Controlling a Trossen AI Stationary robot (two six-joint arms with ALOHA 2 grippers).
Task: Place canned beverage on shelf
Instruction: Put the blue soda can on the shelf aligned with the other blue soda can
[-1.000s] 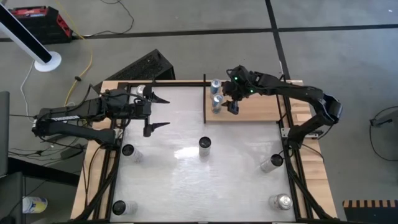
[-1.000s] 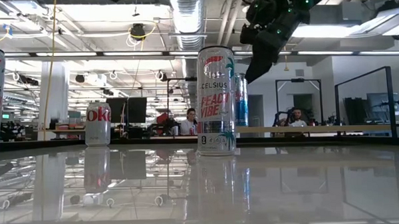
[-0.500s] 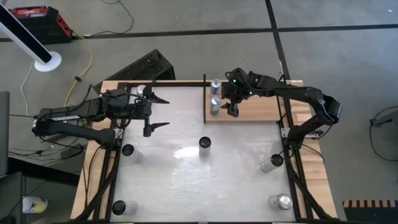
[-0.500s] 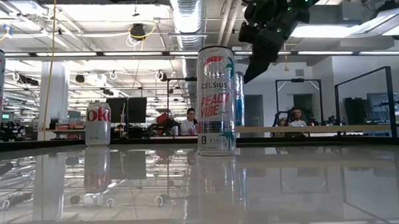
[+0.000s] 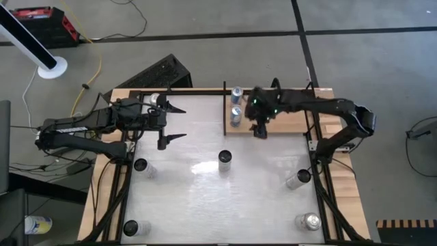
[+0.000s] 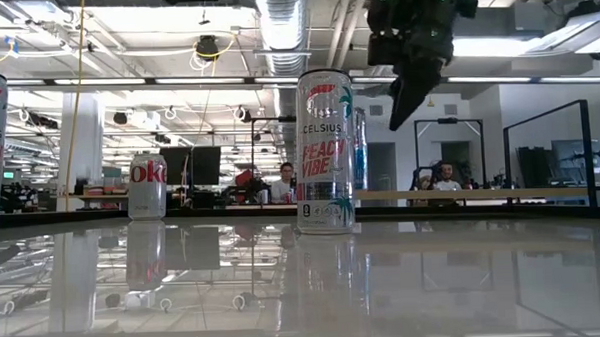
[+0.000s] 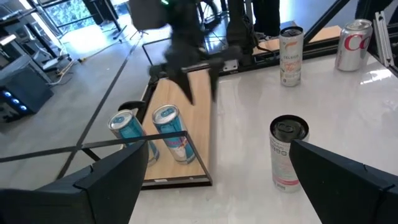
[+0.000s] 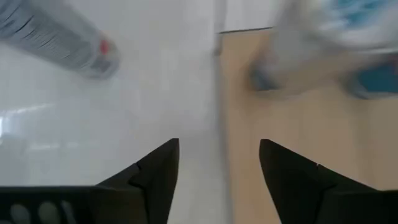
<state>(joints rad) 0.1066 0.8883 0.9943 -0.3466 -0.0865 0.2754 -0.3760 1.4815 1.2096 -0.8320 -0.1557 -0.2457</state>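
Observation:
The tan wood shelf with black rails lies at the table's far right. Two blue cans stand upright on its left end; they also show in the left wrist view. My right gripper hangs open and empty over the shelf's near edge, to the right of the nearer can, fingers pointing down. My left gripper waits open and empty at the table's far left. A Celsius can stands upright mid-table.
More cans stand on the table at the left, near left, far left and near right. One can stands upright at the right. The shelf's right part is bare wood. People sit in the room beyond.
My right gripper has drawn away from the two cans on the shelf, toward the table's near edge and a little to the right, and has turned about its wrist. The cans stay upright where they were.

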